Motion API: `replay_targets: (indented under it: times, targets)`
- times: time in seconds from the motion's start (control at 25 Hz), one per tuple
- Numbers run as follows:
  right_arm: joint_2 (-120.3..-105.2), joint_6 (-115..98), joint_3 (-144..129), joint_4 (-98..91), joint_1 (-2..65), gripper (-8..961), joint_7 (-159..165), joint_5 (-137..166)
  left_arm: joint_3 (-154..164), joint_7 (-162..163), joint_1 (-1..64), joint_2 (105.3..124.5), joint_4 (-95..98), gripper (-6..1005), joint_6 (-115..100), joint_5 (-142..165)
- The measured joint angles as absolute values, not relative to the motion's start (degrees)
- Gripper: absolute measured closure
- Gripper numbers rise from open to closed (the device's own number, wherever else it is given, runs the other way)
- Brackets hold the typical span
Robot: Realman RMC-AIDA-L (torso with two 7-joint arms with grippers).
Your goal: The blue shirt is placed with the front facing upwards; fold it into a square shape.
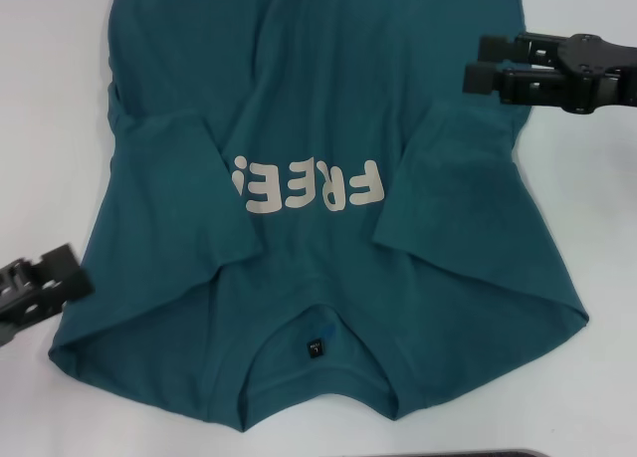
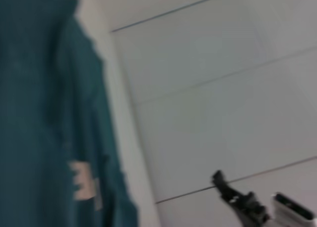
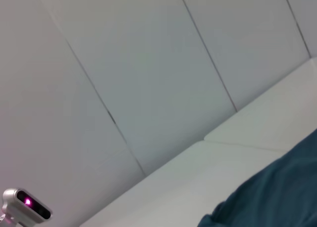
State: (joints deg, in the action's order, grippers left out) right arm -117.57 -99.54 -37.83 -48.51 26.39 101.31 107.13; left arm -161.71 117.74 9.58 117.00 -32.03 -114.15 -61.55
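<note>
1. We see the blue shirt [image 1: 328,178] lying front-up on the white bench [image 1: 597,228], its collar and black neck tag [image 1: 314,349] toward the robot and the "FREE" lettering [image 1: 309,186] reading upside down from the head view. Both sleeves already lie folded inward across the chest, one on each side of the lettering.

2. Our right hand [image 1: 476,64] hovers at the shirt's right edge, up beside the body of the garment; its two fingers stand wide apart and hold nothing. Our left hand [image 1: 40,278] sits low at the left, just beside the shoulder edge. We cannot tell how far it is open, and no cloth shows in it.

3. We judge the step in hand to be folding the sides in toward the middle. To do it well, we would pinch each side edge through both layers, so that the tucked sleeve travels with it, and lay the fold line parallel to the lettering's ends.

4. We would keep both hands level and move them together, since the cotton looks limp and will likely wrinkle or drag if one side leads.

5. The bench is plain, white and matte. In the wrist views, pale panelled walls with thin seams stand behind it, and a small device with a pink light [image 3: 27,203] shows in the right wrist view.
</note>
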Motion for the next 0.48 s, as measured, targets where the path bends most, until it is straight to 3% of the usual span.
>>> replay_targets:
  times: [0.16, 0.48]
  targets:
    - [-117.31, -99.33, -37.85, -48.52, 27.08, 101, 102.83, 108.45, -161.89, 119.77, 7.69, 115.52, -32.68, 99, -113.73, -60.34]
    - [-117.35, -98.89, -37.36, -48.29, 27.36, 101, 103.55, 109.15, -162.28, 121.95, 7.31, 115.52, -34.78, 99, -109.62, -53.01]
